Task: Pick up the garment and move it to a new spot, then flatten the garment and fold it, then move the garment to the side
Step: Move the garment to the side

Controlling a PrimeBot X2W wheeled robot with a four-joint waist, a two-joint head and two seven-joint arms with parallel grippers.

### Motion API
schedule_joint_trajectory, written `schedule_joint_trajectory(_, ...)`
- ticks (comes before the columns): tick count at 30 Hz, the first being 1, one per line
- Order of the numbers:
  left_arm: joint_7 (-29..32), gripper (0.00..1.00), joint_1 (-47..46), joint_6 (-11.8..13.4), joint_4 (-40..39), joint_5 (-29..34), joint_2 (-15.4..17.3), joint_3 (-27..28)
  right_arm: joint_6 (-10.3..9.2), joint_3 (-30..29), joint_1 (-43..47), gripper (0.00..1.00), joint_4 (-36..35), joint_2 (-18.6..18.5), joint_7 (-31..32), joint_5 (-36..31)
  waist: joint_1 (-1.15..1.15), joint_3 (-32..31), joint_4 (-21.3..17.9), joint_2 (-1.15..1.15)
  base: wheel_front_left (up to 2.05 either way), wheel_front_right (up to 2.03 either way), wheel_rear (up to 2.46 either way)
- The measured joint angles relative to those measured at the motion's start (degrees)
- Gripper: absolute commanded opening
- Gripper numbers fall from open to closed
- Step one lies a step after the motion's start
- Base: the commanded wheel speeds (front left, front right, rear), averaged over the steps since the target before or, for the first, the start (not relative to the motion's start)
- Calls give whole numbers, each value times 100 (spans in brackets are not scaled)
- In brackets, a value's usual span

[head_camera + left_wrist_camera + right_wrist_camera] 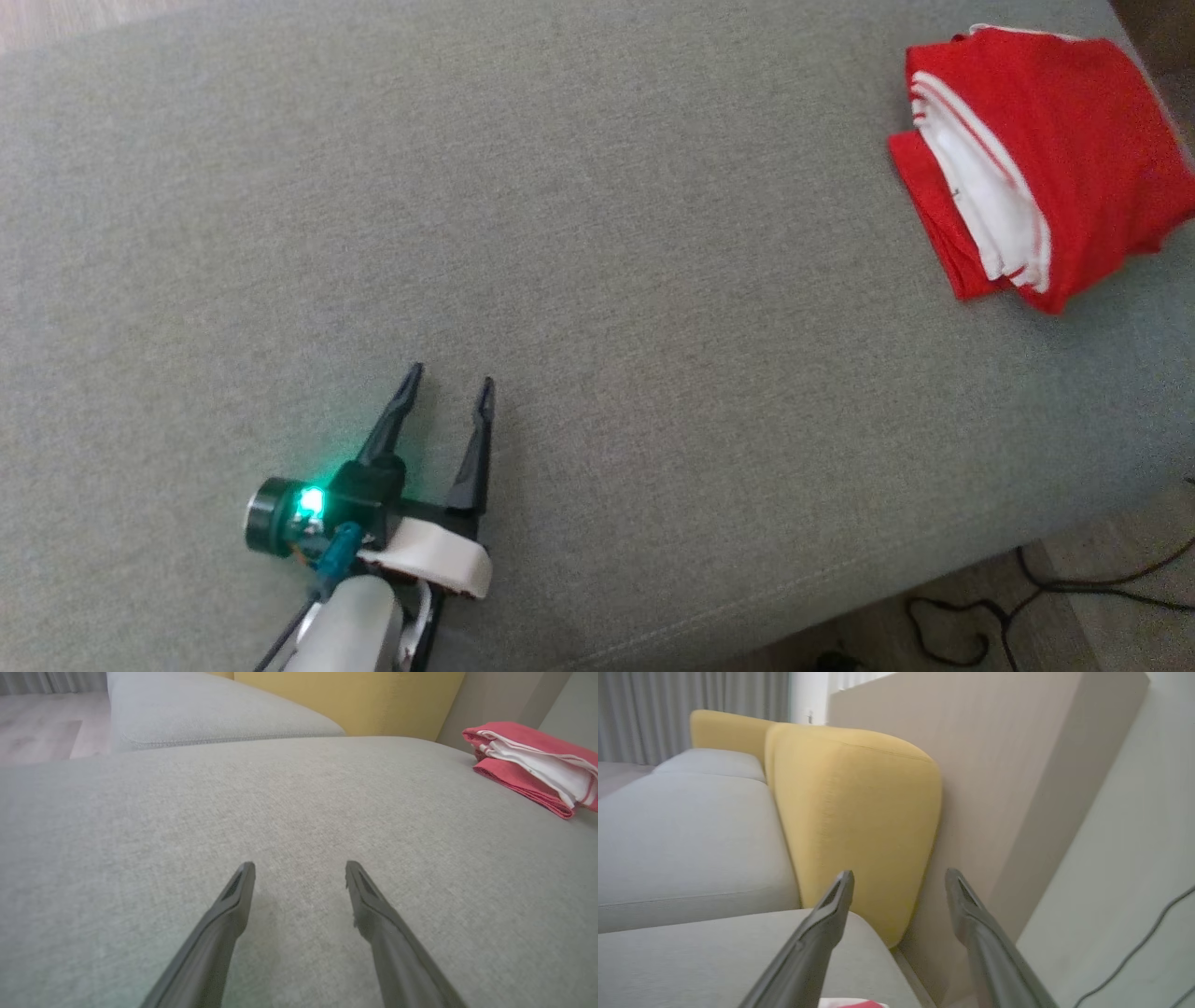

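Red-and-white folded garment (pixel 1046 159), head view: lies at the far right of the grey fabric sofa cushion (pixel 597 233). Left gripper (pixel 449 376) well apart from it, jaws wide, empty.
Left wrist view: fingers spread over the cushion.
Right wrist view: right gripper (pixel 899 872) wide, empty, facing the yellow upholstered backrest (pixel 859 812).

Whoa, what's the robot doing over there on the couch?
It is tidying a red and white garment. The garment lies folded at the right end of the grey couch, and nothing is holding it. The robot's left end effector is open over bare fabric, well away from it. The right end effector is open too, holding nothing.
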Motion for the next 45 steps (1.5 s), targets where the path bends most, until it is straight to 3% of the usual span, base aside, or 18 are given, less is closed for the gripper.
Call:
schedule_joint_trajectory(6, 0, 100, 47, 85, -20, 1, 4, 244, 0, 219, 748, 100, -1134, 1076, -1, -37, 0, -141, -70, 0, 0, 0, 0)
schedule_joint_trajectory(10, 0, 100, 158, 249, -140, -8, 2, 555, 0, 702, 1856, 100, -1951, 1570, -1, 520, 0, -256, -17, 0, 0, 0, 0)
schedule_joint_trajectory(20, 0, 100, 297, 483, -203, -126, 3, 951, 0, 1479, 3105, 100, -2338, 1712, -1, 1534, 0, -455, 355, 0, 0, 0, 0)
schedule_joint_trajectory(34, 1, 100, 698, 528, -182, -361, 3, 1256, 0, 1413, 3706, 100, -2388, 1716, -1, 1573, -1, -1043, 1034, 0, 0, 0, 0)
schedule_joint_trajectory(45, 1, 100, 1110, 502, -120, -561, 2, 1307, 0, 1567, 4237, 100, -2299, 1724, -1, 1599, -1, -1532, 1303, 0, 0, 0, 0)
